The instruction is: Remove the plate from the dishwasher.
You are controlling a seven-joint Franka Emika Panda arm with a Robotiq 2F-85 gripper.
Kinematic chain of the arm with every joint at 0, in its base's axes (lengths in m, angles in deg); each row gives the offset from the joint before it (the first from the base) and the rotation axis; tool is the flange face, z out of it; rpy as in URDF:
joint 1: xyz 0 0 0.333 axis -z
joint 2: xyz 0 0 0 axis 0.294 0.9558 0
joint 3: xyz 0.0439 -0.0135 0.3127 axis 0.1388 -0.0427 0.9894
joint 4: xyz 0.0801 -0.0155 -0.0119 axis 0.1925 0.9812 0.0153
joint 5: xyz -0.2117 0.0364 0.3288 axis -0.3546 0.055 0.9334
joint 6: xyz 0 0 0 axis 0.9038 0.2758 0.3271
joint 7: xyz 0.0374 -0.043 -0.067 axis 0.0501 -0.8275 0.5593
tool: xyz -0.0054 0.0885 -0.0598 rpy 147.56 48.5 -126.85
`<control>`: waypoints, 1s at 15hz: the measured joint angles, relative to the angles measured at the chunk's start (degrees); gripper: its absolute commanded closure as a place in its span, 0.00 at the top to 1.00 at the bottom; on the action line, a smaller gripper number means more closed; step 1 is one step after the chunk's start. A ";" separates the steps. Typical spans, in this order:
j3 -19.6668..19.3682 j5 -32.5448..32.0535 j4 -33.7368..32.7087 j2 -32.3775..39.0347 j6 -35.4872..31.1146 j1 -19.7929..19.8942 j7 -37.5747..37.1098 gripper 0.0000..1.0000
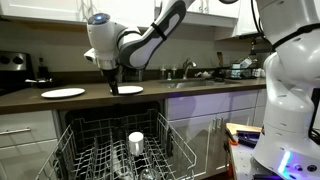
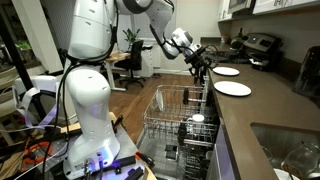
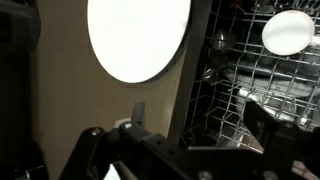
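The greyish-white plate [image 1: 130,90] lies flat on the brown counter above the dishwasher [image 1: 80,135]. It also shows in the other exterior view [image 2: 233,89] and in the wrist view [image 3: 138,38]. My gripper [image 1: 114,86] hangs just above the counter's front edge, right beside the plate and apart from it. It is seen from the side in an exterior view [image 2: 201,68]. In the wrist view its fingers [image 3: 180,135] are spread wide with nothing between them. The dishwasher's white wire rack [image 2: 172,118] is pulled out below.
A brighter flat white plate [image 1: 63,93] lies farther along the counter [image 2: 227,71]. A white cup [image 1: 136,141] stands in the rack [image 2: 197,121] [image 3: 288,32]. A sink [image 2: 290,150] with dishes and a stove [image 1: 12,62] flank the counter. The robot's white base [image 2: 88,155] stands by the dishwasher.
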 measured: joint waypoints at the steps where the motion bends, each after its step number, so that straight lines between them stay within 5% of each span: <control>1: 0.47 1.63 0.43 -0.71 -0.08 -0.01 1.59 1.00; 15: 3.34 9.07 6.39 -9.24 -0.09 -1.74 9.41 1.00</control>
